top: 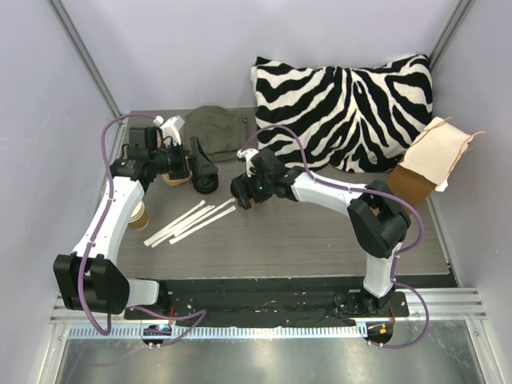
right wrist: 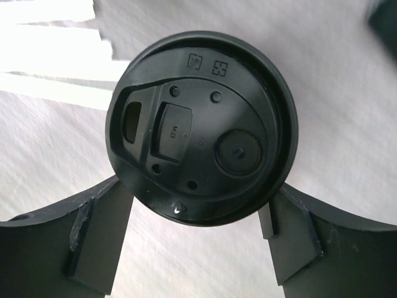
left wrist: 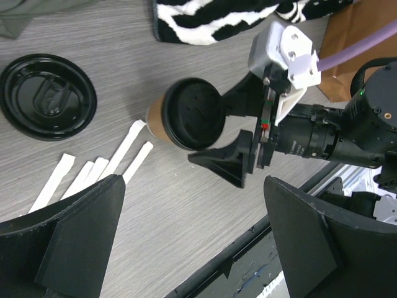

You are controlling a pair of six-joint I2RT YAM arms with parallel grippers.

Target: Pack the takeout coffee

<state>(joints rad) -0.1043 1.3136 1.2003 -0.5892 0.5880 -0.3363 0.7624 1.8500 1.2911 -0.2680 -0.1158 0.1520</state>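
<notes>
takeout coffee point(left wrist: 156, 119) sits between spread jaws of right gripper point(right wrist: 198, 192); left gripper point(left wrist: 193, 186) gapes; spare lid point(left wrist: 46, 96), white sticks point(left wrist: 124, 148) nearby.

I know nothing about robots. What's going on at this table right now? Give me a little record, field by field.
right gripper: open, fingers either side of the tan coffee cup
cup top: black lid fitted on
left gripper: open, empty
spare lid: loose on the table
second cup: uncapped, beside the left arm
also present: white paper-wrapped sticks, zebra pillow, brown paper bag
</notes>
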